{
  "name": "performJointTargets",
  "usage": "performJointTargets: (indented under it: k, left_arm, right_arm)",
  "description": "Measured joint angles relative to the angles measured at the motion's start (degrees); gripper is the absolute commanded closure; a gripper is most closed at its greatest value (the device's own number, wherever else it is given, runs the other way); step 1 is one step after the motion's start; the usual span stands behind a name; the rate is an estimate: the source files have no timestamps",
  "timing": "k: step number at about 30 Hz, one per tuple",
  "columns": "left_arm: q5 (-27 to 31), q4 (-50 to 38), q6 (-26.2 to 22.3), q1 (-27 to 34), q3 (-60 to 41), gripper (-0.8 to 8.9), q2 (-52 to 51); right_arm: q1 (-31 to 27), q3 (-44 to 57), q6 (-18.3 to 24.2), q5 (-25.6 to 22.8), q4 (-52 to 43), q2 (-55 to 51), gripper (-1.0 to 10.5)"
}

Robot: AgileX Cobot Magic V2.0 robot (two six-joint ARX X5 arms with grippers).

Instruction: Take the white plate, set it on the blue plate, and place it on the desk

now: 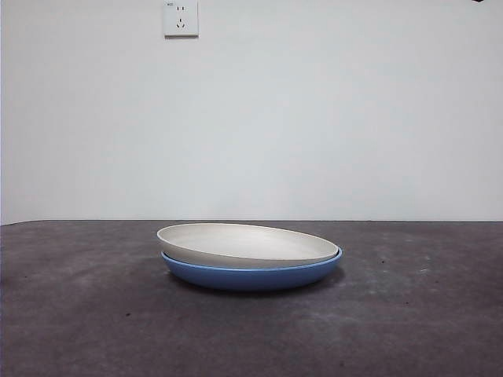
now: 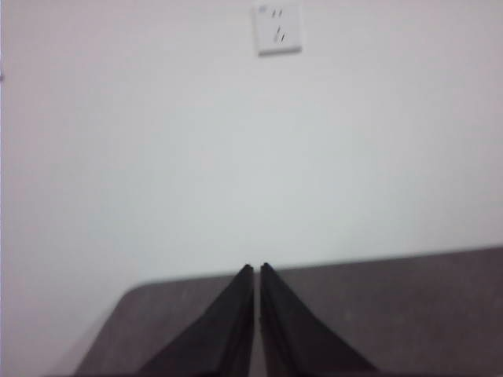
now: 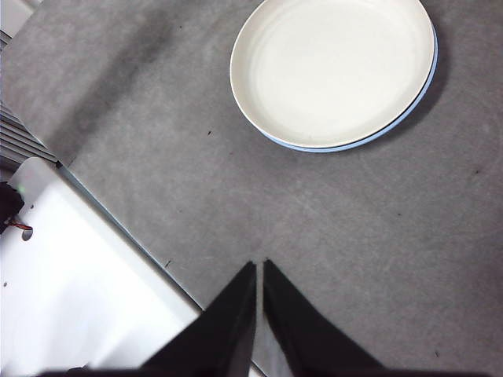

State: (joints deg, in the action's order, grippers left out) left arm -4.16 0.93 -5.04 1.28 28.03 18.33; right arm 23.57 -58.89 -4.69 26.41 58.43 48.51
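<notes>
The left gripper [image 2: 257, 269] has its two black jaws pressed nearly together, holding nothing. Beyond the tips lies the dark desk [image 2: 409, 302], its far edge meeting a pale wall [image 2: 157, 157]. Further ahead, a white wall socket [image 2: 278, 28] sits on that wall.

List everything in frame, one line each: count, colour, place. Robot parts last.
white plate: 1, matte cream-white, sitting in the blue plate, slightly tilted and off-centre.
blue plate: 1, glossy blue, on the desk under the white plate.
desk: 1, dark grey-brown, mottled, carries both plates.
wall socket: 1, white, high on the white wall behind the desk.
white panel: 1, white, beside the desk edge in the right wrist view; what it is cannot be told.
left gripper: 1, black, jaws shut, raised away from the plates, facing the wall.
right gripper: 1, black, jaws shut, above the desk, apart from the plates.
</notes>
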Motion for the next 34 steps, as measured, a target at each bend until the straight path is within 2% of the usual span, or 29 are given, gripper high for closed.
performJointTargets:
  k: [7, 15, 23, 29, 34]
  left_arm:
    - [0.0, 0.1, 0.1, 0.8, -14.9, 7.99, -8.0]
    - [0.0, 0.2, 0.7, 0.9, -23.7, 7.99, -13.8]
    - [0.0, 3.7, 1.5, 0.9, -26.2, 7.99, -18.0]
    - [0.0, 8.8, 1.5, 0.9, -26.2, 7.98, -18.1]
    - [0.2, 9.3, 2.3, 0.9, -26.2, 7.98, -18.1]
  right_arm:
    - [0.0, 0.0, 0.0, 0.0, 0.0, 0.0, 9.4]
    - [0.0, 0.0, 0.0, 0.0, 0.0, 0.0, 9.4]
    - [0.0, 0.0, 0.0, 0.0, 0.0, 0.0, 9.4]
    - [0.0, 0.0, 0.0, 0.0, 0.0, 0.0, 9.4]
    - [0.0, 0.0, 0.0, 0.0, 0.0, 0.0, 9.4]
